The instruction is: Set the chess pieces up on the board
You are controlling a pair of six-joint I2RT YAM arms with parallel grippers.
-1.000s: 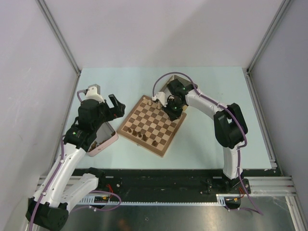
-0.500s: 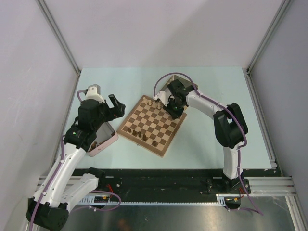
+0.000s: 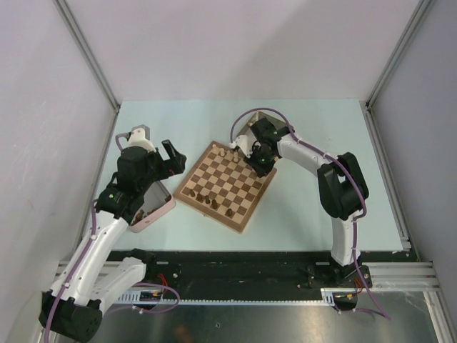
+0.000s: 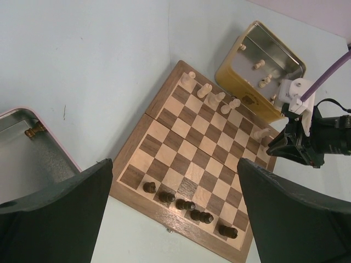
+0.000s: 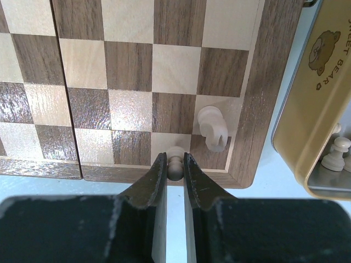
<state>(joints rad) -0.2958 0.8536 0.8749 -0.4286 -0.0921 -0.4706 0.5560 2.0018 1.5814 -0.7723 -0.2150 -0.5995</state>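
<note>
The pale piece (image 5: 175,164) sits pinched between the right gripper's (image 5: 174,157) fingers, low over an edge square of the board (image 5: 131,71), with a knight (image 5: 213,127) just to its right. The gripper has slid from the inner squares out to this back row, so I'd say a placement is close. The left gripper (image 4: 174,161) hangs spread wide and empty, the dark pieces (image 4: 186,205) well beneath it.

I'm looking into a lab test cell — white panel walls (image 3: 235,43), aluminium frame posts (image 3: 87,53), metal mounting rail (image 3: 400,273) at the bench (image 3: 307,214) edge
</note>
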